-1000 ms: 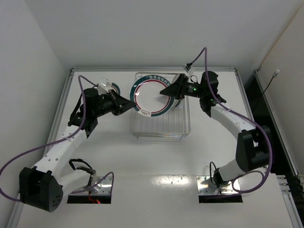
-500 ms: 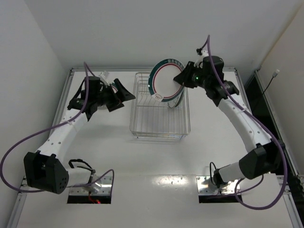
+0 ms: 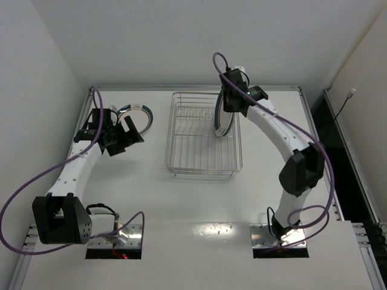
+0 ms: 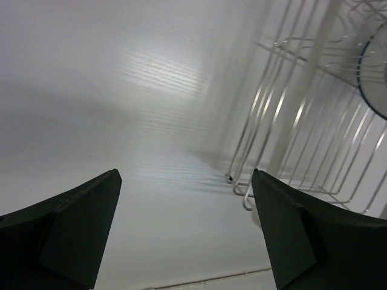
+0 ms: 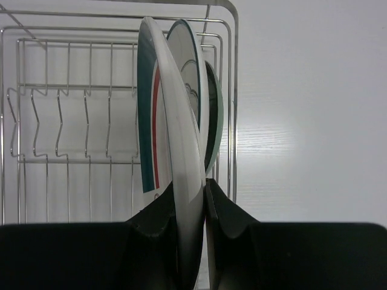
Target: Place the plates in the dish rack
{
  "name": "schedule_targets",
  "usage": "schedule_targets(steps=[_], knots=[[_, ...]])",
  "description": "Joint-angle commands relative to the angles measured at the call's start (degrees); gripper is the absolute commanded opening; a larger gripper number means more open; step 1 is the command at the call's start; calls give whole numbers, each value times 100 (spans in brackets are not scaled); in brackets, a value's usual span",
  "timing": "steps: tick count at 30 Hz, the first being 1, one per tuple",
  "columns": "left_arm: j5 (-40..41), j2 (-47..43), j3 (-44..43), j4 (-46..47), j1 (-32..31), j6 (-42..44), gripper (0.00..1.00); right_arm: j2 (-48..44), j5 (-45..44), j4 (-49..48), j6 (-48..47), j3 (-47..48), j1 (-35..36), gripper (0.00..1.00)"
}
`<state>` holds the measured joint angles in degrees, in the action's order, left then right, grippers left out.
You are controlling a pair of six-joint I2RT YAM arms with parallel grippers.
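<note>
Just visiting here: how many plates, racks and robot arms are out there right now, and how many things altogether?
Plates: 4 (red-ringed plate in the right gripper, pale plate and dark plate behind it, lone plate on the table)
Dish rack: 1
Robot arms: 2 (left arm, right arm)
Total: 7

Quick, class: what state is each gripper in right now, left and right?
Left gripper: open, holding nothing.
Right gripper: shut on the teal-rimmed plate, which stands upright in the dish rack.
</note>
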<state>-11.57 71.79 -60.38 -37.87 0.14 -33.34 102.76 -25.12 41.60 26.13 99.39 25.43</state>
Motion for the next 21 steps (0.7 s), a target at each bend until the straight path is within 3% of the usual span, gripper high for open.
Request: schedule_targets(steps=[1, 11, 21], knots=[[147, -69, 289, -19, 310, 407, 88, 147, -634, -47, -319, 572, 76, 0], [-82, -16, 475, 104, 820, 697, 88, 1148, -1257, 84, -267, 1195, 497, 0], [-143, -16, 650, 104, 1111, 978, 88, 1835, -723, 208, 41, 1486, 498, 0]])
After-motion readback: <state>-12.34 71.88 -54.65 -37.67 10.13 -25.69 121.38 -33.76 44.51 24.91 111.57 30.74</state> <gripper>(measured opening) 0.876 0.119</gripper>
